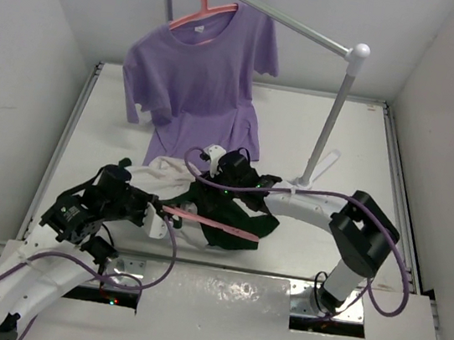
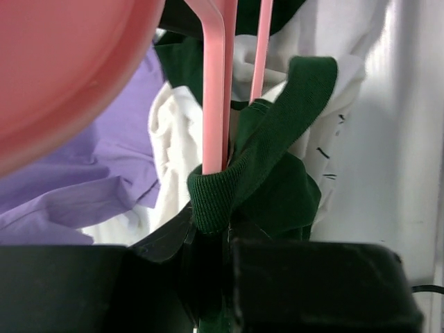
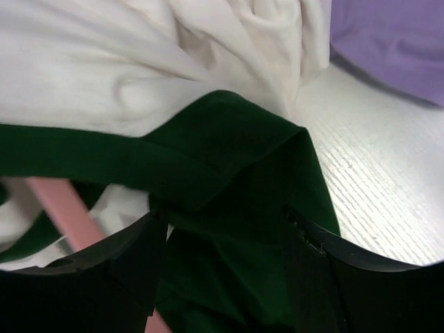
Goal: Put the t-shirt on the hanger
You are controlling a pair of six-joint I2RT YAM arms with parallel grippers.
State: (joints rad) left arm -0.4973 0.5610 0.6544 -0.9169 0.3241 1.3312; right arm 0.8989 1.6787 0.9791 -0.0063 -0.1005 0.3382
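Observation:
The t-shirt point(image 1: 242, 216), white with dark green sleeves and collar, lies crumpled on the table between both grippers. The pink hanger point(image 1: 213, 223) lies across it, pointing right. My left gripper point(image 1: 156, 208) is shut on the hanger's end. In the left wrist view the hanger's rods point(image 2: 215, 90) run through the green collar point(image 2: 277, 125) into the closed jaws of that gripper point(image 2: 225, 239). My right gripper point(image 1: 227, 172) is over the shirt's far side. In the right wrist view its jaws point(image 3: 222, 229) stand apart with green fabric point(image 3: 229, 146) bunched between them; the hanger point(image 3: 59, 201) shows at the left.
A purple t-shirt point(image 1: 198, 73) hangs from a second pink hanger point(image 1: 201, 2) on a white rack rail point(image 1: 302, 27), with its pole point(image 1: 330, 125) at the back right. The purple hem reaches down near the right gripper. White walls enclose the table point(image 1: 356, 154).

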